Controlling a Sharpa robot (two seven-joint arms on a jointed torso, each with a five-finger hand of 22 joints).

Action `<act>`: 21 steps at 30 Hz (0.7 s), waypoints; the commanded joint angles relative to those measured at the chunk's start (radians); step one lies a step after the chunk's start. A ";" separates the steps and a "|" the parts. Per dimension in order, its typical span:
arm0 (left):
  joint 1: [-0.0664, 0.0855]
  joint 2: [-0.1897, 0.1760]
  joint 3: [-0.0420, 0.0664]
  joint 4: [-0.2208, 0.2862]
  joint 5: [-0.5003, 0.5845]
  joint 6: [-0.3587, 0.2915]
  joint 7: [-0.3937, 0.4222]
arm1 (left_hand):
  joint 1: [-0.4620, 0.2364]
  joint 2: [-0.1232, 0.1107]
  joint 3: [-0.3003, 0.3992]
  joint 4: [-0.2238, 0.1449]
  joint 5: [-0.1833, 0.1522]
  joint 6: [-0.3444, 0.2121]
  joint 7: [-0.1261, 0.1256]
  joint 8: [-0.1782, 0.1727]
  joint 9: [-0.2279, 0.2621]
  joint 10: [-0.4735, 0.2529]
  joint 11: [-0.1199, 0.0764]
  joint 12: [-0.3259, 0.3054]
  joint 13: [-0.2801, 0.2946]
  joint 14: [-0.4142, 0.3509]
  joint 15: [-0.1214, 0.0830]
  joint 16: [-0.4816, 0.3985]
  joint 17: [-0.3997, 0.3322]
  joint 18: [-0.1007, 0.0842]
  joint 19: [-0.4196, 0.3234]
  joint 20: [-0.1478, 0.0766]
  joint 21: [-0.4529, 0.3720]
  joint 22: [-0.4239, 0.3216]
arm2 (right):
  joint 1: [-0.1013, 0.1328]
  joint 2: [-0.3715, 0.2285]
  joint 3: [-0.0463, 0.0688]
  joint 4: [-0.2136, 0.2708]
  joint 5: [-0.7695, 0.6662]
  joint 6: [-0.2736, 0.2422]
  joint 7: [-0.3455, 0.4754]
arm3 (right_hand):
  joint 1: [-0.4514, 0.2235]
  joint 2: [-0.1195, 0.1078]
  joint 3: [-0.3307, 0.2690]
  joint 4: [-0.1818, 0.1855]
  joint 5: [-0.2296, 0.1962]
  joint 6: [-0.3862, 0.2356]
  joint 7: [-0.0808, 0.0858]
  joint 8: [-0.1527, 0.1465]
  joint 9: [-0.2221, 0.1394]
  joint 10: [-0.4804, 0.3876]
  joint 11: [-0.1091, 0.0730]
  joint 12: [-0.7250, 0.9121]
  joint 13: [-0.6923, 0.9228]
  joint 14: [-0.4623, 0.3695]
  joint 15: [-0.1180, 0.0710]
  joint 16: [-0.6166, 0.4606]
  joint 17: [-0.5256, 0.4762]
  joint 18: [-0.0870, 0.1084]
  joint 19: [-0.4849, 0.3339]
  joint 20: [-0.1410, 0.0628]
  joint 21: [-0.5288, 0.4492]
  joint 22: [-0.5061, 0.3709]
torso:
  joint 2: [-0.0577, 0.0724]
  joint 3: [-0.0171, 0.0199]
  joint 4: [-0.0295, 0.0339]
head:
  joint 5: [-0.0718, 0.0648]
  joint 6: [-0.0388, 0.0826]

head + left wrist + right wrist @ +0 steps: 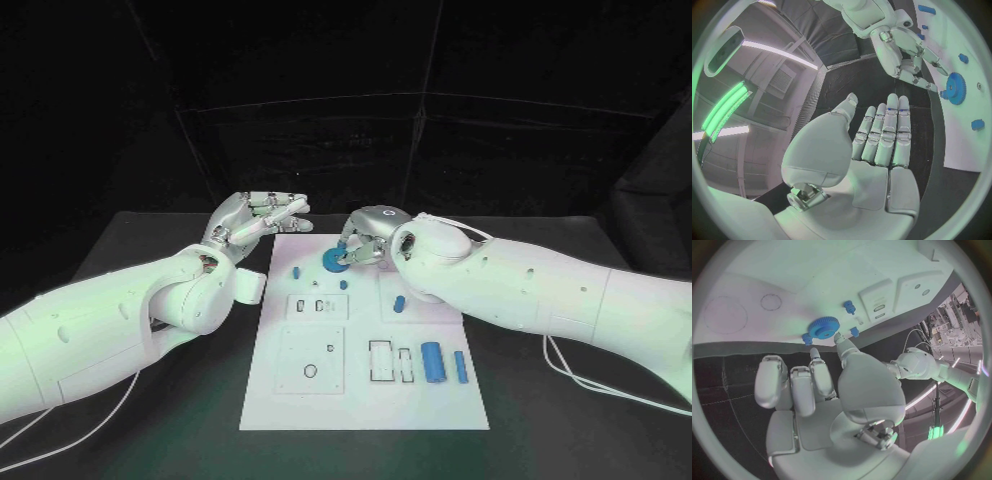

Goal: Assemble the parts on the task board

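Note:
The white task board [361,395] lies in the middle of the black table. A blue gear [332,262] lies flat near the board's far edge, also seen in the wrist views [955,88] [823,328]. My right hand [369,236] hovers just over the gear. The thumb tip [837,338] and a fingertip [933,86] are at its rim, and nothing is lifted. My left hand [260,219] is raised off the board's far left corner, its fingers [887,131] straight and side by side, holding nothing.
Small blue pieces lie near the gear [296,271] [346,283] and at mid-board [400,301]. Two blue cylinders [431,361] [460,366] lie in the near right section. Raised white blocks [316,306] with slots stand left of centre. Cables trail at the table's right.

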 commanded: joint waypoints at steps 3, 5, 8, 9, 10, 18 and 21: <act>0.001 -0.008 0.001 0.001 -0.004 0.010 0.007 | 0.003 0.005 0.001 -0.008 0.002 0.002 0.000 -0.003 0.000 -0.002 -0.003 -0.003 -0.001 -0.003 0.000 -0.005 0.002 0.006 -0.003 0.002 -0.006 -0.003 | 0.002 -0.106 0.000 0.069 0.198 -0.134 0.191 | 0.055 0.014 0.002 -0.025 0.018 0.015 -0.003 0.008 0.001 0.006 -0.006 0.003 0.044 0.068 0.000 0.006 0.076 -0.009 0.003 -0.001 -0.003 0.000 | -0.003 -0.0010 -0.0082 | 0.001 0.004; 0.001 -0.010 0.001 0.000 -0.004 0.010 0.008 | 0.003 0.005 0.001 -0.008 0.002 0.002 0.000 -0.003 0.000 -0.002 -0.003 -0.003 -0.001 -0.003 0.000 -0.005 0.002 0.006 -0.003 0.002 -0.006 -0.003 | 0.002 -0.148 0.000 0.087 0.243 -0.126 0.245 | 0.098 0.020 0.016 -0.050 0.018 0.025 -0.004 0.013 0.002 0.007 -0.008 0.006 0.047 0.069 -0.001 0.008 0.082 -0.009 0.002 -0.003 -0.003 -0.001 | -0.005 -0.0013 -0.0165 | 0.002 0.005; 0.001 -0.013 0.001 -0.002 -0.004 0.011 0.009 | 0.003 0.005 0.001 -0.008 0.002 0.002 -0.001 -0.003 0.000 -0.001 -0.004 -0.003 -0.001 -0.003 0.000 -0.005 0.002 0.006 -0.003 0.002 -0.006 -0.003 | 0.003 -0.212 0.000 0.109 0.315 -0.106 0.305 | 0.121 0.015 0.019 -0.067 0.014 0.032 -0.005 0.014 0.001 0.006 -0.009 0.005 0.048 0.070 -0.002 0.009 0.086 -0.009 0.001 -0.004 -0.003 -0.001 | -0.006 -0.0001 -0.0243 | 0.005 0.006; 0.001 -0.013 0.001 -0.003 -0.004 0.011 0.009 | 0.003 0.005 0.001 -0.008 0.002 0.002 -0.001 -0.003 0.000 -0.001 -0.004 -0.003 -0.001 -0.003 0.000 -0.005 0.002 0.006 -0.003 0.002 -0.006 -0.003 | 0.003 -0.231 0.000 0.114 0.335 -0.100 0.319 | 0.126 0.013 0.019 -0.072 0.013 0.033 -0.006 0.014 0.001 0.006 -0.009 0.005 0.048 0.070 -0.002 0.009 0.087 -0.009 0.001 -0.004 -0.003 0.000 | -0.007 0.0009 -0.0276 | 0.005 0.006; 0.001 -0.013 0.001 -0.003 -0.004 0.012 0.009 | 0.003 0.005 0.001 -0.008 0.002 0.002 -0.001 -0.003 0.000 -0.001 -0.004 -0.003 -0.001 -0.003 0.000 -0.005 0.002 0.006 -0.003 0.002 -0.006 -0.003 | 0.003 -0.248 0.000 0.117 0.351 -0.096 0.333 | 0.130 0.011 0.018 -0.075 0.012 0.034 -0.006 0.014 0.000 0.006 -0.009 0.006 0.048 0.070 -0.003 0.010 0.088 -0.010 0.002 -0.004 -0.003 0.001 | -0.007 0.0014 -0.0295 | 0.004 0.007; 0.001 -0.012 0.001 -0.010 -0.004 0.017 0.009 | 0.003 0.005 0.001 -0.008 0.002 0.003 -0.001 -0.002 0.000 -0.001 -0.004 -0.002 0.000 -0.003 0.000 -0.006 0.003 0.006 -0.002 0.003 -0.006 -0.003 | 0.002 -0.348 -0.001 0.101 0.396 -0.071 0.394 | 0.141 0.004 0.016 -0.086 0.005 0.032 -0.005 0.011 -0.001 0.007 -0.009 0.006 0.049 0.071 -0.003 0.011 0.094 -0.011 0.004 -0.004 0.000 0.005 | -0.007 0.0068 -0.0369 | -0.006 0.008; 0.001 -0.009 0.001 -0.013 -0.004 0.020 0.009 | 0.003 0.005 0.001 -0.008 0.002 0.003 -0.001 -0.002 0.000 -0.001 -0.004 -0.002 0.000 -0.003 0.000 -0.006 0.003 0.006 -0.002 0.003 -0.006 -0.003 | 0.000 -0.366 -0.001 0.079 0.401 -0.063 0.403 | 0.143 0.002 0.015 -0.088 0.004 0.031 -0.005 0.010 -0.002 0.006 -0.009 0.005 0.049 0.071 -0.003 0.011 0.093 -0.011 0.004 -0.004 0.000 0.005 | -0.006 0.0067 -0.0372 | -0.009 0.009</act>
